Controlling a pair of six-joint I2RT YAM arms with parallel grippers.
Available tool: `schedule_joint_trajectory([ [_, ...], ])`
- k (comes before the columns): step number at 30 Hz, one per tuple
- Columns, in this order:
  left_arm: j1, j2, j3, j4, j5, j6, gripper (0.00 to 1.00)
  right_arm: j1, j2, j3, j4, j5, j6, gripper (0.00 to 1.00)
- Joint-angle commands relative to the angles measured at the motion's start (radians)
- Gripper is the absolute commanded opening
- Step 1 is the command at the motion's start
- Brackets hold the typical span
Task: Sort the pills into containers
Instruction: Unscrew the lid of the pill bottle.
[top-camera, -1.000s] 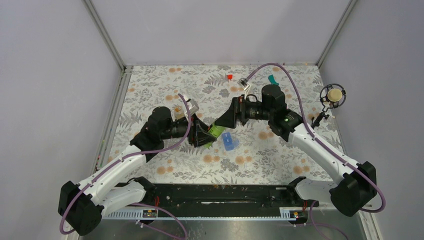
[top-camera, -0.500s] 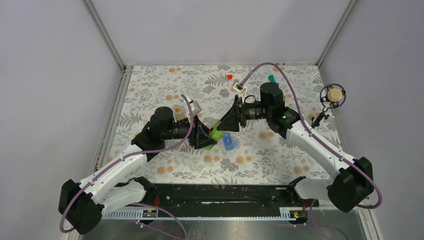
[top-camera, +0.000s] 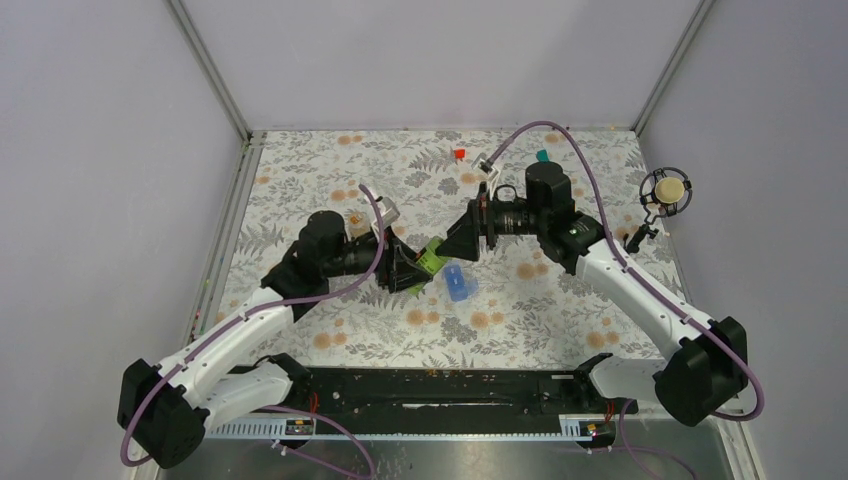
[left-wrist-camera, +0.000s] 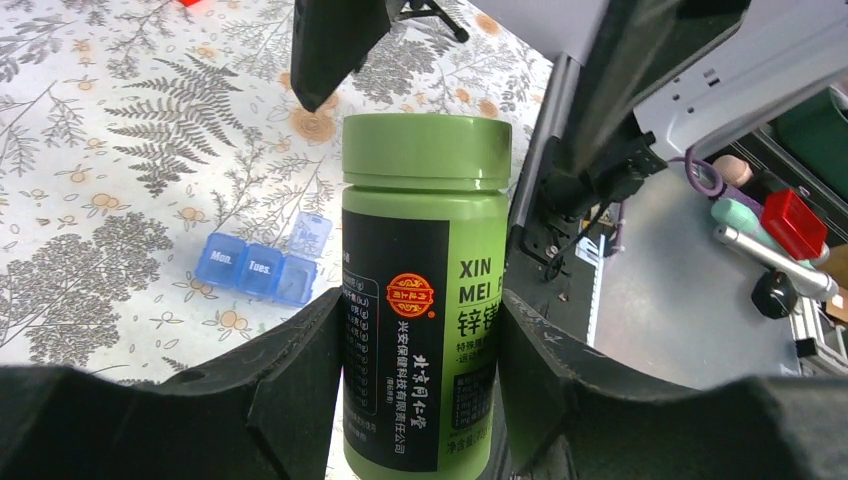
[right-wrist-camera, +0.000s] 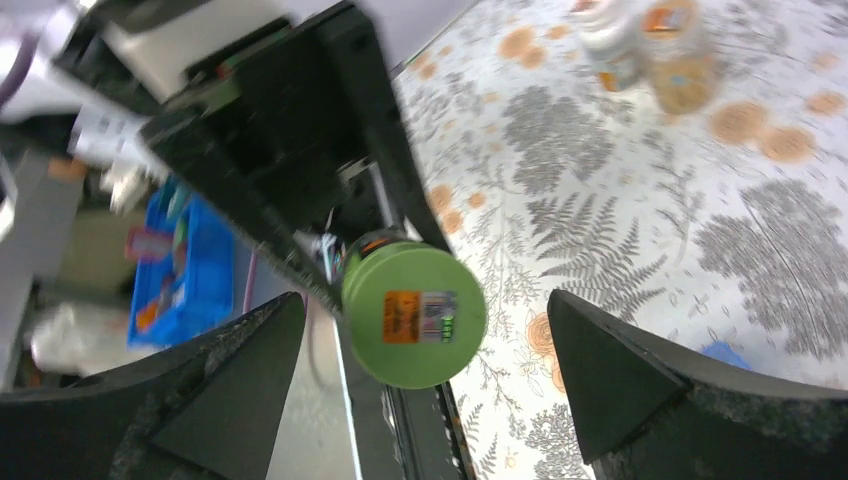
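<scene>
My left gripper (left-wrist-camera: 420, 320) is shut on a green pill bottle (left-wrist-camera: 425, 300) with a black label and its green cap (left-wrist-camera: 427, 150) still on. It holds the bottle tilted above the table (top-camera: 432, 258). My right gripper (right-wrist-camera: 425, 330) is open, and its fingers (right-wrist-camera: 240, 370) stand wide on either side of the cap (right-wrist-camera: 415, 315) without touching it. In the top view the right gripper (top-camera: 462, 240) faces the left gripper (top-camera: 408, 268) over the table's middle. The blue pill box (top-camera: 458, 283) lies on the table just below the bottle, one lid flipped up (left-wrist-camera: 262, 268).
Two small bottles (right-wrist-camera: 650, 45) stand on the floral table behind the left arm (top-camera: 353, 220). A red block (top-camera: 459, 154) and a teal object (top-camera: 542, 156) lie near the far edge. A microphone (top-camera: 665, 190) stands at the right wall.
The right wrist has rolled and its gripper has stayed open around the bottle's cap end. The left gripper has kept hold of the bottle and held it roughly in place.
</scene>
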Motion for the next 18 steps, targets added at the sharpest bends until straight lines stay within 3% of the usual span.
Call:
schedule_joint_trajectory([
  [1,0.001,0.018,0.090,0.040,-0.088,0.018,0.00,0.025,-0.052,0.027,-0.005,0.401,0.300,0.99],
  [4,-0.001,0.029,0.097,0.049,-0.127,0.018,0.00,0.052,-0.070,-0.005,0.008,0.506,0.384,1.00],
  [9,0.000,0.031,0.093,0.070,-0.161,0.011,0.00,0.073,-0.053,-0.038,0.112,0.493,0.500,0.98],
  [18,-0.001,0.027,0.080,0.093,-0.187,-0.005,0.00,0.080,0.005,-0.039,0.233,0.326,0.593,0.70],
])
